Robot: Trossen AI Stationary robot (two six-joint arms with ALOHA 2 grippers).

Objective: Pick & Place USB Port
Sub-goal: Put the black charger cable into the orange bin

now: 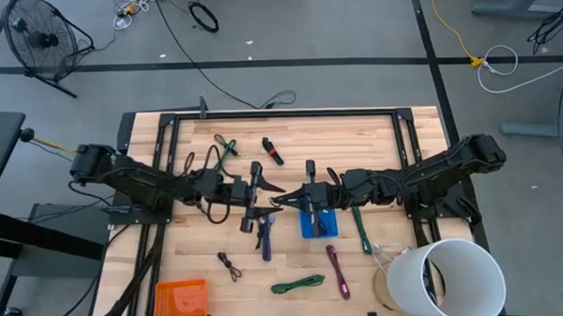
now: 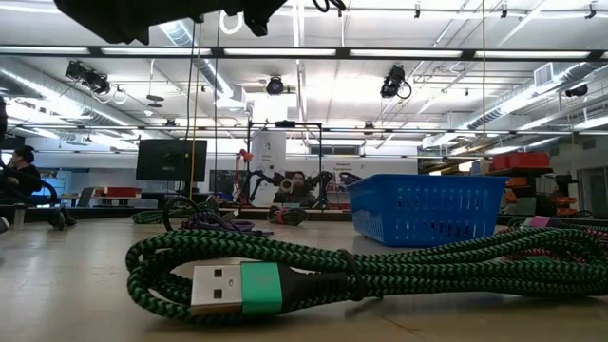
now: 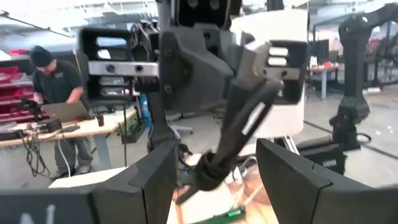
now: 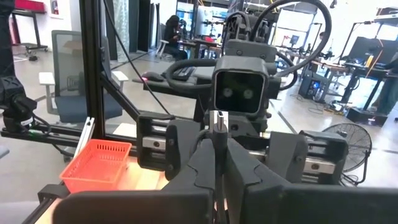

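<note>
High view: blue basket point(image 1: 318, 222) at desk point(image 1: 375, 145) centre, contents hidden under the right tool point(image 1: 285, 199); orange basket point(image 1: 180, 298) at near left corner, nothing visible inside; white bucket point(image 1: 451, 280) at near right corner, interior unclear. Left tool point(image 1: 261, 190) and right tool tip to tip mid-desk, just far-left of the blue basket. Loose cables scattered around.

Low view: green braided USB cable point(image 2: 361, 271) coiled on the desk nearest the camera, plug point(image 2: 215, 288) facing left; blue basket behind it to the right, contents not discernible.

Left wrist view: left tool point(image 3: 214, 180) spread wide, gripping nothing; between its fingers point(image 3: 155, 174) the opposing right tool point(image 3: 214, 168) with a dark cable end.

Right wrist view: right tool point(image 4: 219, 155) pinched shut on a thin dark USB plug point(image 4: 218, 124) standing upright between its fingers; orange basket beyond, left
</note>
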